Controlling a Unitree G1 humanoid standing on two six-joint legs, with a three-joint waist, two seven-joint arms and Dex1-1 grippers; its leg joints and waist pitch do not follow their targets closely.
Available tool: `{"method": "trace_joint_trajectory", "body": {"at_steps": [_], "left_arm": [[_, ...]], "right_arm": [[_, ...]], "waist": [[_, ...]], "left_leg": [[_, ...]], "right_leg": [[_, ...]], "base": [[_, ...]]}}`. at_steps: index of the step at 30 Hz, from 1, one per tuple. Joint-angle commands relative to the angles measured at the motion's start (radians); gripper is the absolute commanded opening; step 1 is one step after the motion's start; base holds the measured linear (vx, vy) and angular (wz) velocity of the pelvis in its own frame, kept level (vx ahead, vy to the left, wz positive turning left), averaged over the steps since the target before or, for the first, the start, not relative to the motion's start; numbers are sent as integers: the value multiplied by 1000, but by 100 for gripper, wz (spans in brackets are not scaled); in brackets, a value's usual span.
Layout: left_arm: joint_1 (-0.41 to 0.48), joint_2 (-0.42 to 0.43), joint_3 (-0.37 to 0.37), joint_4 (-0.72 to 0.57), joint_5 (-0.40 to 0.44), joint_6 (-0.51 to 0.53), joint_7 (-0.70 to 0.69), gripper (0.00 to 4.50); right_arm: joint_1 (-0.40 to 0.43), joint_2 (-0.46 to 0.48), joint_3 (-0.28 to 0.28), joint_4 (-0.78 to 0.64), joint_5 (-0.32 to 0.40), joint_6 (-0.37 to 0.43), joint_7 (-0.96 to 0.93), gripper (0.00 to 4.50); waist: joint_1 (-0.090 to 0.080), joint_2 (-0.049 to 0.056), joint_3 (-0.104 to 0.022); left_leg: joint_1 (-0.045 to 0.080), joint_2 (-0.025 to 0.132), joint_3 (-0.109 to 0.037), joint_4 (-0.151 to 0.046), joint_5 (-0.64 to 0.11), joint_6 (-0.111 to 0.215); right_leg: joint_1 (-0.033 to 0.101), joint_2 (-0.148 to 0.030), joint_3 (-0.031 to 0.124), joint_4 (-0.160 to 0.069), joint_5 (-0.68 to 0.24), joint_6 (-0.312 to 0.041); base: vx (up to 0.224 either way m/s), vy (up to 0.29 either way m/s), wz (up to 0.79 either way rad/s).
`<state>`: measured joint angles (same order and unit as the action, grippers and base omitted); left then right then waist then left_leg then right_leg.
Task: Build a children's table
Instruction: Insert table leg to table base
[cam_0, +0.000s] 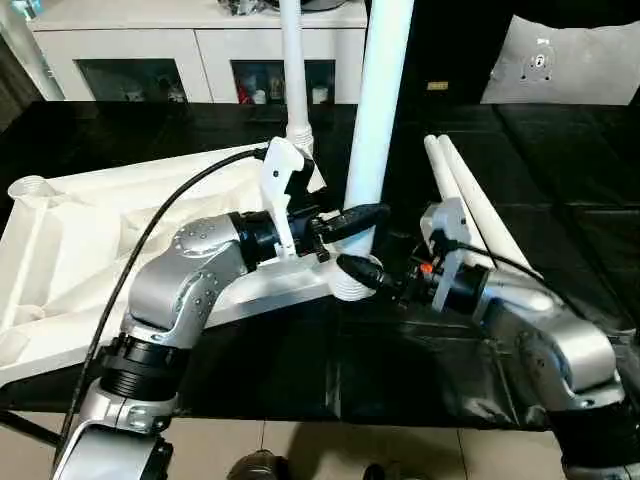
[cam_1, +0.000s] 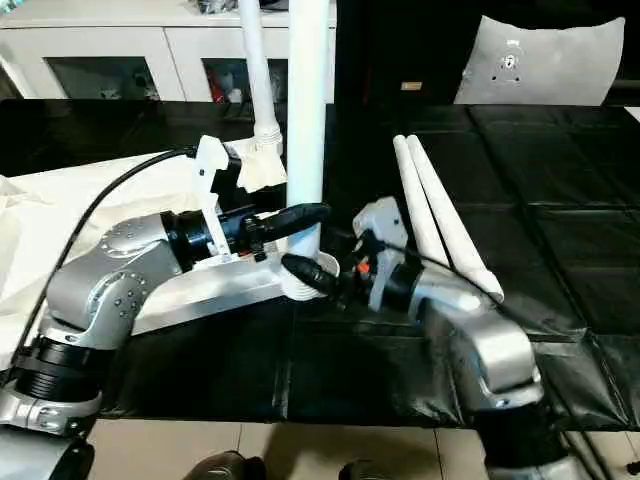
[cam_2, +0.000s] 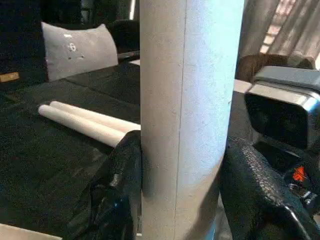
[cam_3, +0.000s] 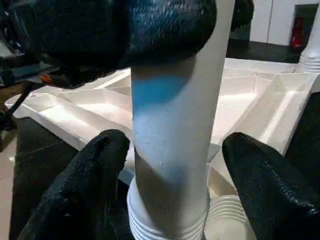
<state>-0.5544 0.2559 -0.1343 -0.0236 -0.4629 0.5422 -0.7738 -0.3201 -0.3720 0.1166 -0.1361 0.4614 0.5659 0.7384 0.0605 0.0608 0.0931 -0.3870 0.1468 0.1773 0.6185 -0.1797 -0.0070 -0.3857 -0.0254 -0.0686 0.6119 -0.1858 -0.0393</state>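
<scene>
My left pincer (cam_0: 352, 218) clamps the white leg (cam_0: 378, 120) upright just beside the near corner socket of the upturned tabletop (cam_0: 80, 250) on the black surface (cam_0: 560, 200), my right pincer (cam_3: 172, 195) gaping around its ribbed base; it looks light, stiff and slippery, best gripped low.

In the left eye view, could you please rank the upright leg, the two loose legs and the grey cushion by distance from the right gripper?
1. Upright leg: between the right gripper jaws.
2. Two loose legs: lying just behind it.
3. Grey cushion: far back, right.
</scene>
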Motion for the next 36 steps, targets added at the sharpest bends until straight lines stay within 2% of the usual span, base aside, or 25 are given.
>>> {"method": "trace_joint_trajectory", "body": {"at_steps": [1, 3, 6, 14, 16, 18, 21, 23, 29, 36], "left_arm": [[-2, 9, -13, -23, 5, 6, -11, 187], [0, 11, -15, -26, 5, 7, -13, 187], [1, 13, -20, -37, -2, 10, -22, 187], [6, 3, -38, -64, -15, 19, -42, 187], [5, 3, -39, -63, -14, 18, -42, 187], [3, 3, -40, -61, -13, 18, -43, 187], [2, 2, -43, -64, -13, 21, -45, 187], [4, 2, -45, -68, -13, 23, -46, 187], [2, 5, -42, -69, -16, 24, -47, 187], [-4, -2, -33, -75, -31, 46, -37, 187]], "right_arm": [[-20, -13, -2, -8, 8, 21, 16, 350], [-22, -12, -2, -7, 7, 23, 16, 350], [-34, -11, 2, 7, 5, 34, 18, 350], [-40, -3, 16, 16, 11, 56, 29, 350], [-41, -2, 18, 17, 11, 58, 31, 317], [-42, -1, 19, 19, 12, 60, 33, 311], [-43, 1, 19, 24, 10, 61, 33, 273], [-43, 3, 20, 27, 9, 61, 34, 269], [-41, 5, 25, 33, 1, 61, 42, 200], [-42, 17, 23, 45, -4, 53, 34, 192]], "waist": [[2, -17, -94], [3, -14, -93], [3, -17, -94], [4, -16, -95], [3, -17, -94], [3, -16, -94], [3, -18, -94], [3, -17, -94], [5, -18, -94], [4, -16, -95]], "left_leg": [[15, 78, -38, -57, -118, 62], [16, 78, -39, -57, -120, 62], [16, 78, -38, -57, -121, 60], [13, 76, -37, -54, -109, 62], [14, 77, -38, -56, -116, 60], [15, 77, -38, -56, -118, 59], [16, 77, -38, -56, -118, 58], [16, 77, -38, -56, -117, 58], [15, 77, -37, -55, -113, 59], [15, 78, -38, -56, -120, 53]], "right_leg": [[48, -119, 61, -93, -326, -125], [47, -119, 60, -91, -329, -126], [47, -120, 60, -92, -332, -126], [49, -121, 61, -91, -320, -133], [48, -120, 60, -92, -332, -125], [48, -120, 60, -92, -335, -124], [47, -120, 61, -92, -338, -123], [46, -120, 60, -92, -338, -123], [48, -122, 61, -92, -330, -124], [48, -122, 61, -91, -328, -128]], "base": [[0, 0, 0], [0, 0, 0], [0, 0, 0], [0, 0, 0], [0, 0, 0], [0, 0, 0], [0, 0, 0], [0, 0, 0], [0, 0, 0], [0, 0, 0]]}}
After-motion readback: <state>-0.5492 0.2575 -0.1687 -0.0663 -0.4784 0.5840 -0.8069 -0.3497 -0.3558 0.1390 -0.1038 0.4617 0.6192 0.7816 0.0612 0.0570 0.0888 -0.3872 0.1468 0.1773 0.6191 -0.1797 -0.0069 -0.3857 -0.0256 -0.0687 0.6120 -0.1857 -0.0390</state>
